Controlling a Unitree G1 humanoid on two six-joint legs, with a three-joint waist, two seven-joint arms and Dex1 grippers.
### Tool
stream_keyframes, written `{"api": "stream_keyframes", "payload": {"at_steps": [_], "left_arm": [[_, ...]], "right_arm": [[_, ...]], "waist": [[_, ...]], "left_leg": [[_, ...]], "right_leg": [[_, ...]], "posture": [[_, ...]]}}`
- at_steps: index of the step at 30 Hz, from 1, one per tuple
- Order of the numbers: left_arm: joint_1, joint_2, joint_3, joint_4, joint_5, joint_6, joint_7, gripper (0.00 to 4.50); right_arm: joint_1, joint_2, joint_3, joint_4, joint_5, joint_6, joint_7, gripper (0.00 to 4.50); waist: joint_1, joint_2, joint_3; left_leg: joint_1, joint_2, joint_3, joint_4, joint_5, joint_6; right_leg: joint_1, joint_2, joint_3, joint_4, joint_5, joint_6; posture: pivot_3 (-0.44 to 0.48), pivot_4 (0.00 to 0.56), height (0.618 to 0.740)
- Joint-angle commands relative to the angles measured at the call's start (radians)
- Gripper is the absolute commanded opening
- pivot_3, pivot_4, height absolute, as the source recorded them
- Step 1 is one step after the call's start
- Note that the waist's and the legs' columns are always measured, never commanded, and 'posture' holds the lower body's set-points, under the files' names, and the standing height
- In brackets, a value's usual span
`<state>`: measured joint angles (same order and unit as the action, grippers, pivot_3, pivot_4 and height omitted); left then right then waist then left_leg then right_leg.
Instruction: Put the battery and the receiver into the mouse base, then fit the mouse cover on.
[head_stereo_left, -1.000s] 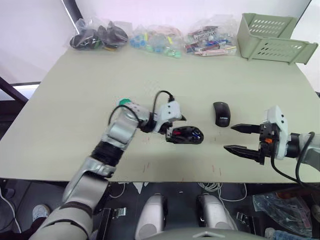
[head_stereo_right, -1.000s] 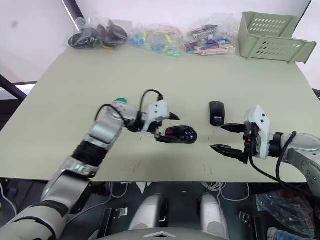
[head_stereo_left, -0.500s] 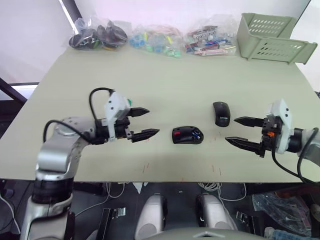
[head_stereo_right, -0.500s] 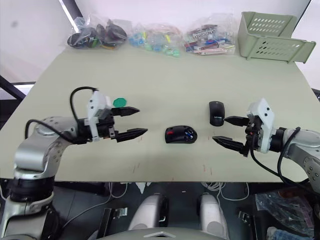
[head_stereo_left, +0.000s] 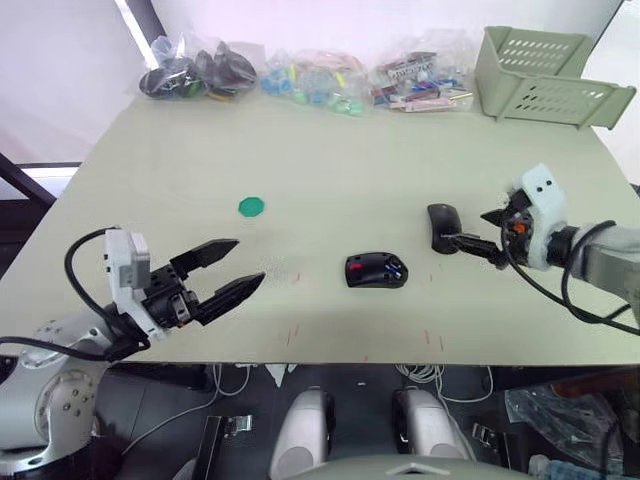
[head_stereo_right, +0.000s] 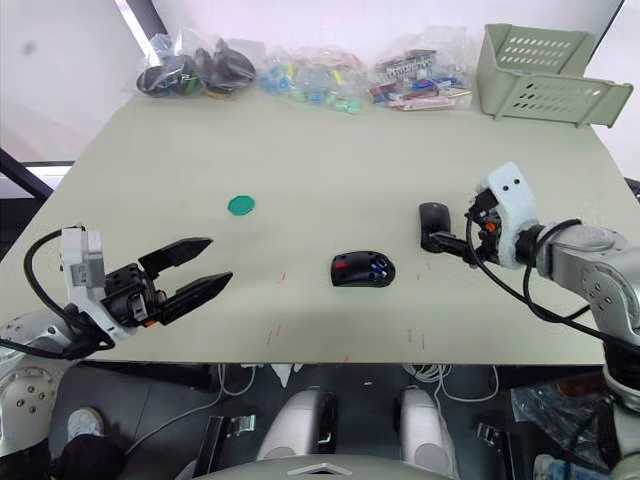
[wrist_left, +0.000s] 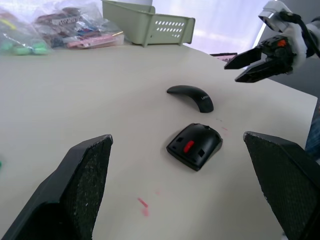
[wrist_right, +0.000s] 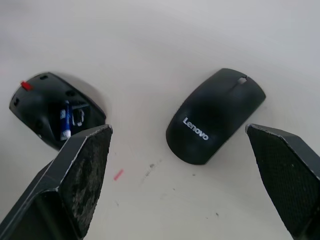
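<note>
The mouse base (head_stereo_left: 376, 270) lies open at the table's middle front, red patch up. The blue battery (wrist_right: 64, 120) sits inside it, with a small pale rectangular piece beside it, apparently the receiver (wrist_right: 79, 116). To its right, a short gap away, the mouse cover (head_stereo_left: 441, 227) rests on the table, a pale logo on its shell. My right gripper (head_stereo_left: 465, 227) is open just right of the cover, its lower finger reaching the cover's near end. Far to the front left my left gripper (head_stereo_left: 250, 262) is open and holds nothing, well away from the base.
A green round disc (head_stereo_left: 251, 206) lies left of centre. Several clear bags of parts (head_stereo_left: 310, 75) line the far edge, and a pale green basket (head_stereo_left: 545, 75) stands at the back right. Small red marks dot the table near the front edge.
My left arm has drawn back from the mouse base to the front left, gripper open. My right gripper has moved back and left to the cover.
</note>
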<state>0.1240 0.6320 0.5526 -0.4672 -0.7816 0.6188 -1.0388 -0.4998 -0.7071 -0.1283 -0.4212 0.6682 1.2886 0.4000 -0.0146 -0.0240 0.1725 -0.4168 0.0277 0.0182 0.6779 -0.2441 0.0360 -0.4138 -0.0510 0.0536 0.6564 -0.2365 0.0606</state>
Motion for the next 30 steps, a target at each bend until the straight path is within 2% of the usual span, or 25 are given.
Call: {"api": "stream_keyframes", "payload": {"at_steps": [1,5,9,15,20,30], "left_arm": [[0.013,0.005,0.027,-0.032,-0.036,-0.044,0.0,4.47],[0.009,0.017,0.013,-0.037,-0.053,-0.065,-0.003,4.47],[0.008,0.041,-0.013,-0.038,-0.059,-0.082,-0.031,4.47],[-0.004,0.061,-0.041,-0.018,-0.055,-0.1,-0.034,4.47],[-0.004,0.067,-0.05,-0.018,-0.06,-0.101,-0.025,4.47],[0.004,0.075,-0.052,-0.02,-0.065,-0.101,-0.027,4.47]], "right_arm": [[-0.067,0.088,-0.006,-0.021,-0.045,0.112,-0.138,4.5],[-0.097,0.189,-0.007,-0.041,-0.089,0.188,-0.223,4.5],[-0.089,0.351,-0.047,-0.059,-0.161,0.247,-0.345,4.5],[-0.1,0.526,-0.063,-0.041,-0.285,0.232,-0.471,4.5],[-0.091,0.595,-0.063,-0.032,-0.373,0.195,-0.533,4.5],[-0.072,0.691,-0.043,0.013,-0.456,0.114,-0.565,4.5]], "waist": [[0.001,0.0,0.0],[0.002,0.0,0.0],[-0.003,-0.001,-0.001],[-0.005,0.001,0.0],[-0.006,0.001,0.0],[-0.027,0.001,0.001]], "left_leg": [[0.0,0.0,0.0,0.0,0.0,0.0],[-0.001,0.0,0.0,-0.002,0.0,0.0],[0.0,-0.001,0.001,-0.006,0.0,0.0],[0.0,-0.001,0.001,-0.009,0.0,0.0],[0.0,-0.001,0.001,-0.009,0.0,0.0],[0.0,-0.001,0.001,-0.01,0.0,0.0]], "right_leg": [[0.0,0.0,0.0,0.0,0.0,0.0],[-0.001,0.0,0.0,-0.001,0.0,0.0],[-0.001,-0.001,0.0,-0.005,0.0,0.0],[-0.003,0.0,0.0,-0.004,0.0,-0.001],[-0.003,0.0,0.0,-0.004,0.0,-0.001],[-0.003,0.0,-0.001,-0.005,0.0,-0.001]], "posture": [[0.0,0.15,0.74],[0.0,0.15,0.74],[0.0,0.15,0.74],[0.0,0.15,0.74],[0.0,0.15,0.74],[0.0,0.15,0.74]]}}
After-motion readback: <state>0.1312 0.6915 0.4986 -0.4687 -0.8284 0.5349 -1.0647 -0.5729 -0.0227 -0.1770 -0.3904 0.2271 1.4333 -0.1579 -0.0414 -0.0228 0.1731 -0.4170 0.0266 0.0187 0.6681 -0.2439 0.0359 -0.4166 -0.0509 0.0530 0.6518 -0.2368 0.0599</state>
